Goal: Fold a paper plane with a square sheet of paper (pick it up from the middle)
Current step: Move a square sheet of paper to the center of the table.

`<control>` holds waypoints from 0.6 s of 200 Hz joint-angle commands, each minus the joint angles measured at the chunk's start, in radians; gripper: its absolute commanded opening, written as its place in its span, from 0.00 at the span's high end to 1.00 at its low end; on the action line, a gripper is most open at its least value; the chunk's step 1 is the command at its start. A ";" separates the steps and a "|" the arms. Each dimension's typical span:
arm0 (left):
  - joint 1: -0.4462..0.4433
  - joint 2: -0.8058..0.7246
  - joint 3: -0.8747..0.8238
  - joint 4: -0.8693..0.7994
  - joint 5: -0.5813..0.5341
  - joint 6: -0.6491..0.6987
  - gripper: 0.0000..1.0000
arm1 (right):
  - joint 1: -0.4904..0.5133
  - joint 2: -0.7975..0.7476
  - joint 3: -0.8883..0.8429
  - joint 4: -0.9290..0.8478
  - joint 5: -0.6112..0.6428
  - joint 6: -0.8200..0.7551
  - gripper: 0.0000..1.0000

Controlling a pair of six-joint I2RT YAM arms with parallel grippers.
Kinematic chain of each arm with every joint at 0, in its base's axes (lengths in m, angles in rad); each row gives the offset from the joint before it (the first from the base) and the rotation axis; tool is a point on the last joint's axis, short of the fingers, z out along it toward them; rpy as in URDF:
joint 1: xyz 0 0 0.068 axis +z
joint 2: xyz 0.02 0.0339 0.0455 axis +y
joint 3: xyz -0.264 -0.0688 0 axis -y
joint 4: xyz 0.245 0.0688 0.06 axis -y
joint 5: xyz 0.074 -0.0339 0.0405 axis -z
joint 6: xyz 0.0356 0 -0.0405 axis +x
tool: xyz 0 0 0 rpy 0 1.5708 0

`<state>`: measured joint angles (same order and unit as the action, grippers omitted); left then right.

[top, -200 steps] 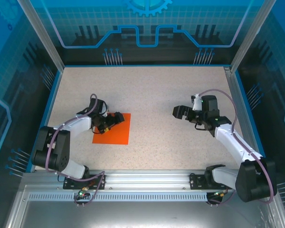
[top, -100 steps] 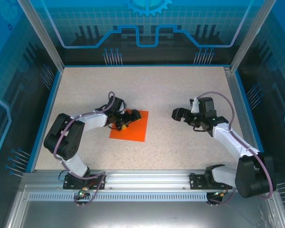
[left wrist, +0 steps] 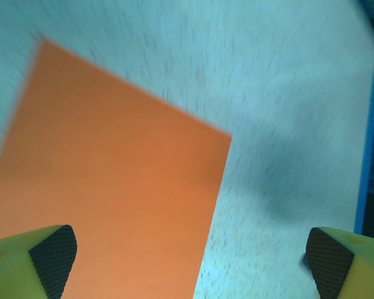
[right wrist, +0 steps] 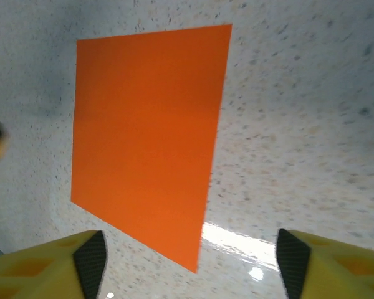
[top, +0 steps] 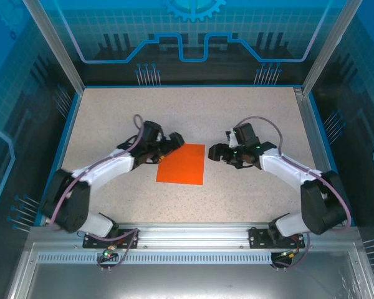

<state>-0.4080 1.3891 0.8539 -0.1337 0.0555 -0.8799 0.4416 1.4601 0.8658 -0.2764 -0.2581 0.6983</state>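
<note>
The square sheet of paper [top: 181, 164] is bright orange and lies flat and uncreased on the speckled table, near its middle. My left gripper [top: 176, 138] hovers at the sheet's far left corner, open. In the left wrist view the sheet [left wrist: 112, 174] spreads under the left finger, and the left gripper [left wrist: 190, 255] holds nothing. My right gripper [top: 213, 152] stands just off the sheet's far right corner, open. In the right wrist view the sheet [right wrist: 146, 131] lies ahead, one corner reaching between the jaws of the right gripper [right wrist: 191, 261].
A blue rim [top: 71, 134] borders the speckled table [top: 193, 112] on the left and at the back. An aluminium rail [top: 193, 235] runs along the near edge by the arm bases.
The sheet has slid right, from the left side towards the table's middle, with the left gripper on it. That gripper now sits at its far corner. The right arm has swung left up to the sheet.
</note>
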 commanded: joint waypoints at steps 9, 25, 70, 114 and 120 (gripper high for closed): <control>0.119 -0.118 -0.094 -0.115 -0.132 0.097 0.01 | 0.111 0.125 0.093 0.068 0.027 0.117 0.34; 0.156 -0.156 -0.117 -0.118 -0.137 0.138 0.01 | 0.173 0.220 0.181 0.024 0.053 0.113 0.35; 0.180 -0.207 -0.186 -0.057 -0.167 0.083 0.01 | 0.270 0.425 0.355 -0.036 0.094 0.132 0.39; 0.190 -0.157 -0.193 0.072 -0.042 0.104 0.01 | 0.243 0.518 0.373 -0.108 0.125 0.100 0.39; 0.189 -0.151 -0.197 0.090 -0.035 0.100 0.01 | 0.235 0.518 0.362 -0.114 0.129 0.094 0.39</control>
<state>-0.2249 1.2148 0.6765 -0.1459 -0.0456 -0.7853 0.7025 1.9472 1.2297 -0.3122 -0.1539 0.8108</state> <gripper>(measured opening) 0.987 0.615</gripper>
